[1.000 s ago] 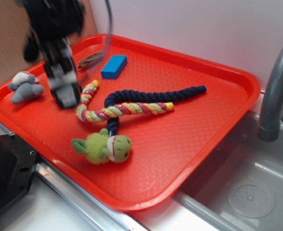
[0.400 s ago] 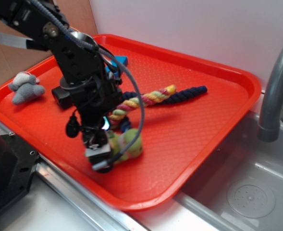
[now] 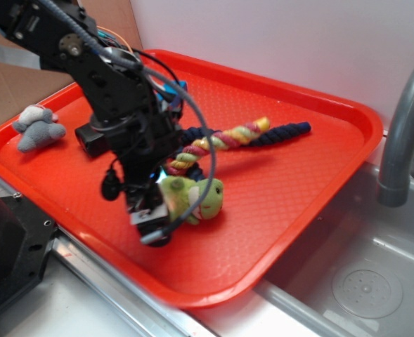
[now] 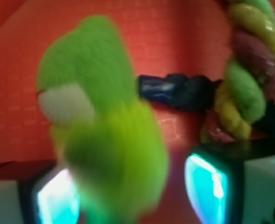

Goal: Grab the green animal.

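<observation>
Right now the gripper (image 3: 166, 214) is sitting low over the near part of the red tray (image 3: 284, 232), with the green animal (image 3: 192, 199) between its fingers. From the wrist view the toy (image 4: 102, 126) is filling the gap between the two lit pads (image 4: 207, 184), body toward the camera and head pointing away; the fingers are only starting to close around its fuzzy body. In the outside view the head is sticking out to the side of the gripper while the body is tucked inside.

Several things could go wrong. Plush is soft and compressing, so a grip on loose fur alone could be slipping as the arm rises, especially with the heavier-looking head hanging outside the fingers. The striped rope (image 3: 221, 138) is lying just beside the toy, close to the gripper and its cable, with the dark rope (image 3: 280, 133) running behind it; either could be snagging and dragging along. The grey plush (image 3: 36, 126) is well apart at the tray's far edge and is posing no risk.
</observation>
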Controlling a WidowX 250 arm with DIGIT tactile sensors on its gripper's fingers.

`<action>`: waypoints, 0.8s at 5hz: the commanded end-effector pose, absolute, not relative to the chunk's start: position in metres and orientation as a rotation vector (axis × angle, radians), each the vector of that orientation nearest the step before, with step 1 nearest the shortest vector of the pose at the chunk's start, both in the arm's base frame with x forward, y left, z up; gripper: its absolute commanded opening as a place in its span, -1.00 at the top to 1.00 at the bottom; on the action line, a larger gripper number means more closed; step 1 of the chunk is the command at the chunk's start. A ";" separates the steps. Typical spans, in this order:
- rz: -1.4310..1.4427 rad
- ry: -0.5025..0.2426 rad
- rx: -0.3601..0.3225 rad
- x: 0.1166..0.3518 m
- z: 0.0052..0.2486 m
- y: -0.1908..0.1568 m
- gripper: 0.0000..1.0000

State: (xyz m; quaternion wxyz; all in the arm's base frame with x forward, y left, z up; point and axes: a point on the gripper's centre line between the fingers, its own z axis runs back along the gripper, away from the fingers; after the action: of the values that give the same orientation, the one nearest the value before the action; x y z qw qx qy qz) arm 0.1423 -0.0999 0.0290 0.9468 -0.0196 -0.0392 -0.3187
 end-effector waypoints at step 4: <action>-0.425 -0.283 -0.008 0.142 0.174 -0.081 -1.00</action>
State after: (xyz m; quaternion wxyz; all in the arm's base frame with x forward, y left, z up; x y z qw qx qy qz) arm 0.1434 -0.0730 0.1651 0.9697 0.0022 -0.1211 -0.2120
